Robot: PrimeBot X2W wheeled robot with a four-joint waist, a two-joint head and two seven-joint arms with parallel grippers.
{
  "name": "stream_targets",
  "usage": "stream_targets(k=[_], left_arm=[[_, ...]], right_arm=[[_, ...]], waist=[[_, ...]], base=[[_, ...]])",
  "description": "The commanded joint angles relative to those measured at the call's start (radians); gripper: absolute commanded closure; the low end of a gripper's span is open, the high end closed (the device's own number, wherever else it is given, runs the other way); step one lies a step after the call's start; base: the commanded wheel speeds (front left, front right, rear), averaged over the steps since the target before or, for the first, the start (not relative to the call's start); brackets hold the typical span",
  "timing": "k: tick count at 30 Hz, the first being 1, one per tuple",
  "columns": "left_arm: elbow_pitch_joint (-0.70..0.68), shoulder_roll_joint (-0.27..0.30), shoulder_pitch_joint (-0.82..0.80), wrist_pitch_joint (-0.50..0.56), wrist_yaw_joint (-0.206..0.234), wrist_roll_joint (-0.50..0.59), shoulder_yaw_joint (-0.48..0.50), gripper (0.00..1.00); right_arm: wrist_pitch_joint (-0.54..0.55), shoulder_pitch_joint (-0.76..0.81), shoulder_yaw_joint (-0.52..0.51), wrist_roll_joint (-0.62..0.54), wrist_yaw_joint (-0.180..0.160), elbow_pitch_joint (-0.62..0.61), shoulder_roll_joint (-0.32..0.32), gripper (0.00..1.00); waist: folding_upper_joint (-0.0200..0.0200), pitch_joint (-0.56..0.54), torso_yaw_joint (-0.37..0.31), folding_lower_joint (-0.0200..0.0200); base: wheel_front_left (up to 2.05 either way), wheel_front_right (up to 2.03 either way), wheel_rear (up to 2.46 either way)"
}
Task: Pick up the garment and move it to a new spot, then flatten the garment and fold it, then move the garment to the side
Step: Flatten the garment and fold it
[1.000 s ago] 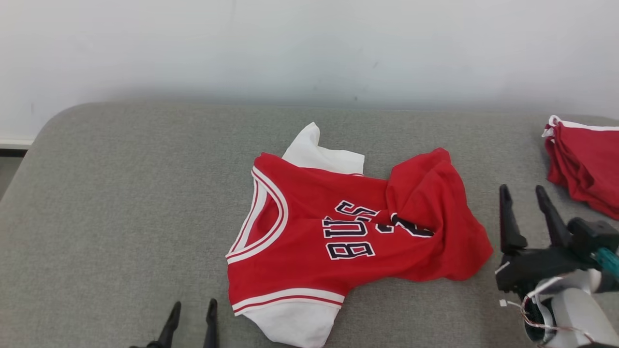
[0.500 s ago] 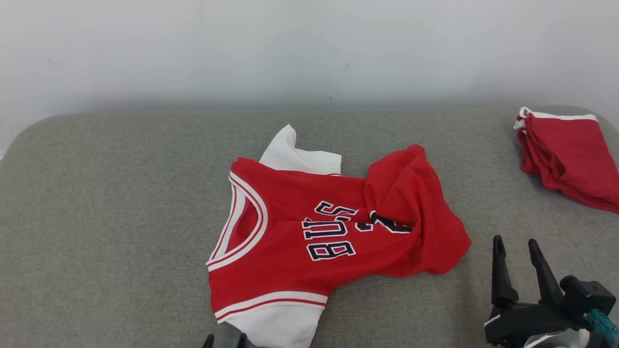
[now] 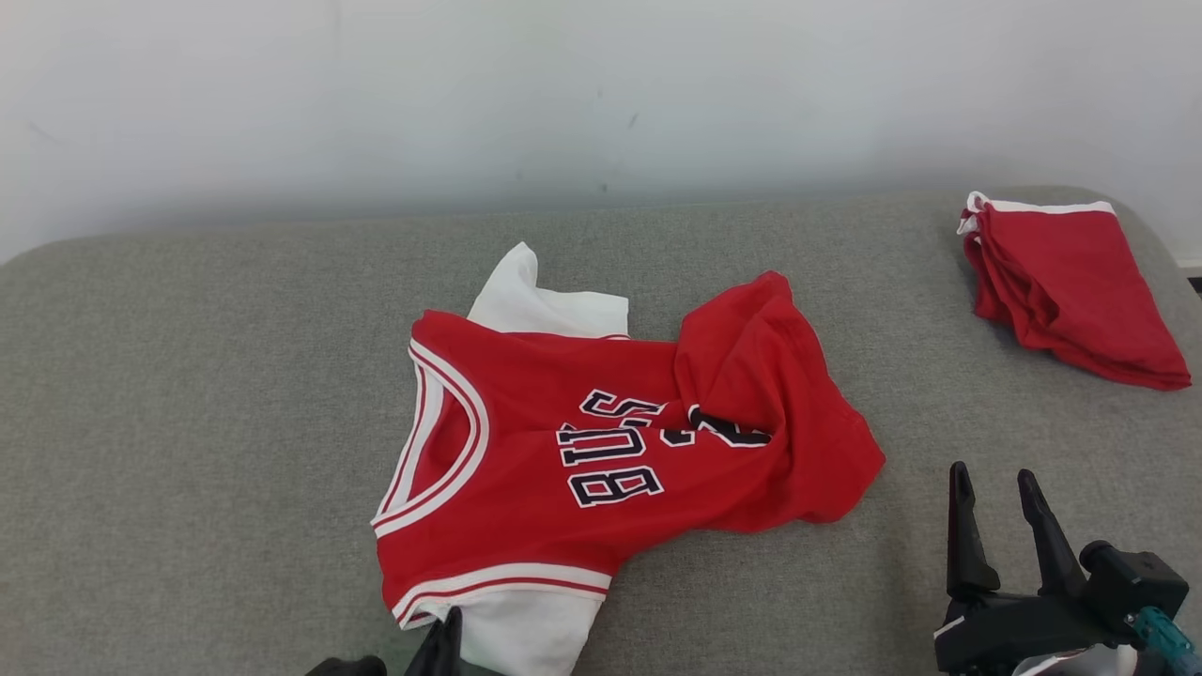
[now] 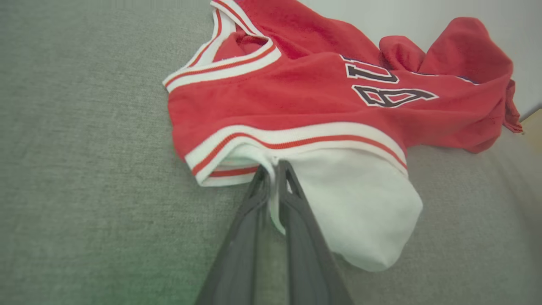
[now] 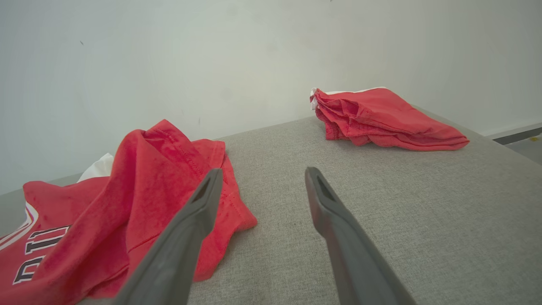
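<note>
The garment (image 3: 601, 441), a red jersey with white sleeves and dark lettering, lies crumpled on the grey cushioned surface (image 3: 188, 376), its right half bunched over itself. My left gripper (image 4: 274, 167) is shut on the edge of the near white sleeve (image 4: 360, 203), just under the red-and-white trim. In the head view that gripper (image 3: 449, 624) pokes up at the bottom edge against the sleeve. My right gripper (image 3: 993, 483) stands open to the right of the jersey, holding nothing. In the right wrist view its fingers (image 5: 203, 203) point past the bunched red hem (image 5: 148, 178).
A second red garment (image 3: 1071, 282), folded, lies at the far right of the surface, also seen ahead of the right gripper as a folded pile (image 5: 381, 114). A white wall (image 3: 601, 94) runs behind the cushion. Bare grey fabric spreads to the left.
The head camera has shifted, so the whole scene slid left. My left gripper moved over to the white sleeve and closed on it. The right gripper drew back toward the near edge, still open.
</note>
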Motion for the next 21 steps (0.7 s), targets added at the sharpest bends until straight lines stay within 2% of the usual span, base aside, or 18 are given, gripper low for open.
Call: stream_targets(k=[1, 11, 16, 21], left_arm=[[-0.005, 0.001, 0.001, -0.003, -0.005, 0.006, 0.000, 1.00], [-0.181, 0.001, 0.112, -0.003, -0.005, 0.100, 0.055, 1.00], [-0.233, 0.014, 0.186, -0.003, -0.006, 0.139, 0.014, 1.00], [-0.291, 0.012, 0.228, -0.003, -0.006, 0.146, -0.038, 1.00]], right_arm=[[-0.004, 0.010, -0.004, -0.006, -0.003, -0.005, 0.004, 0.00], [-0.004, 0.036, -0.021, 0.009, -0.003, -0.007, 0.018, 0.00], [-0.004, 0.032, -0.028, 0.011, -0.003, -0.006, 0.024, 0.00], [-0.004, 0.026, -0.033, 0.014, -0.003, -0.004, 0.026, 0.00]], waist=[[0.0000, -0.001, 0.005, 0.0000], [0.0000, -0.008, 0.080, 0.0000], [0.0000, 0.001, 0.111, 0.0000], [0.0000, 0.008, 0.114, 0.0000]], base=[[0.00, 0.00, 0.00], [0.00, 0.00, 0.00], [0.00, 0.00, 0.00], [0.00, 0.00, 0.00]])
